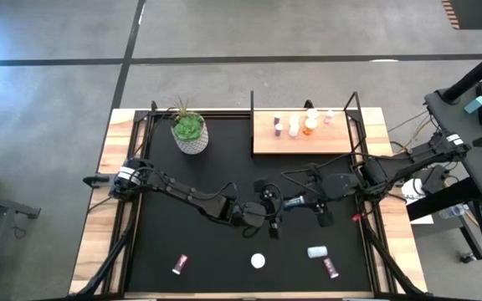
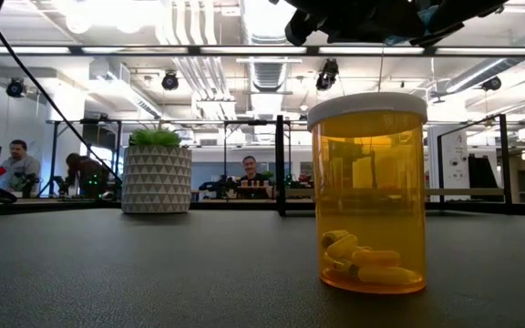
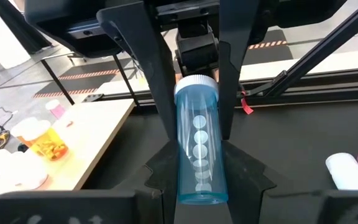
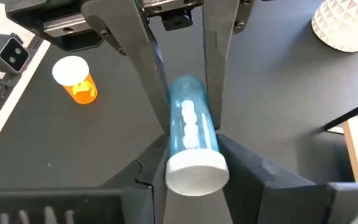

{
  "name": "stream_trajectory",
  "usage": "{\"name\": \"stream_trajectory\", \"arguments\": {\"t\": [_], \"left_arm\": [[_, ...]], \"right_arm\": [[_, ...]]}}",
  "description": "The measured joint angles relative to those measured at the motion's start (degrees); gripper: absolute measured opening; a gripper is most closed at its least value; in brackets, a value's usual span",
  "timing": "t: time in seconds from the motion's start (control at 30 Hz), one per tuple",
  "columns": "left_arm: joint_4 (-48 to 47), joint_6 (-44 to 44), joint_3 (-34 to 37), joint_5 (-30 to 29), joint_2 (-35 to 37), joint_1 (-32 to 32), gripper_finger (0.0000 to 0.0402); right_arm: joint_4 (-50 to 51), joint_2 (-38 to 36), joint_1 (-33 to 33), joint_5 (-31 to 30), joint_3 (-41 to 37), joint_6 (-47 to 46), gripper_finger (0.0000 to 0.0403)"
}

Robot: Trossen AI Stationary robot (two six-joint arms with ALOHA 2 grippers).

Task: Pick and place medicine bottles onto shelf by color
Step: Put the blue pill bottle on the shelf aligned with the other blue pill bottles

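high view: left pincer [image 1: 271, 203] and right pincer [image 1: 284, 201] meet over the middle of the black worktop [image 1: 216, 242], a blue bottle [image 1: 294, 201] between them, long axis lying along the line joining the two arms. shelf [image 1: 301, 139] carries several bottles; others lie nearer the front edge. low view: an orange bottle [image 2: 368, 192] stands upright, white cap up, plant pot [image 2: 156, 176] behind. left wrist view: both fingers [image 3: 146, 62] pinch the blue bottle [image 3: 197, 149], cap pointing away from this arm. right wrist view: fingers [image 4: 129, 56] pinch the same blue bottle [image 4: 191, 134], cap toward this wrist.
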State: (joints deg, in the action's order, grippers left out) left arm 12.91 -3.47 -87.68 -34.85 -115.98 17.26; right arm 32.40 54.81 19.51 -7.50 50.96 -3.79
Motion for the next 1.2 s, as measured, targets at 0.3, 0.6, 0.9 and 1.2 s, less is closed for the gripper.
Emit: {"name": "stream_trajectory", "arguments": {"t": [0.3, 0.6, 0.9, 1.2], "left_arm": [[-0.02, 0.05, 0.00, 0.19, 0.00, 0.00, 0.0094], [-3.26, -0.15, 0.00, 0.04, 0.00, -0.55, 0.0149], [-14.79, 4.95, 0.00, -1.03, 0.03, -1.40, 0.0177], [-30.06, 17.02, 0.00, -1.25, 0.81, -1.30, 0.0178]], "right_arm": [[0.27, -0.04, 0.00, -0.01, 0.00, -3.16, 0.0106], [4.58, -0.07, -0.02, -1.69, 0.00, -9.81, 0.0105], [16.05, 1.15, -2.31, -9.10, 2.97, -22.35, 0.0106], [27.34, 8.31, -15.68, -8.83, 11.14, -23.11, 0.0107]]}}
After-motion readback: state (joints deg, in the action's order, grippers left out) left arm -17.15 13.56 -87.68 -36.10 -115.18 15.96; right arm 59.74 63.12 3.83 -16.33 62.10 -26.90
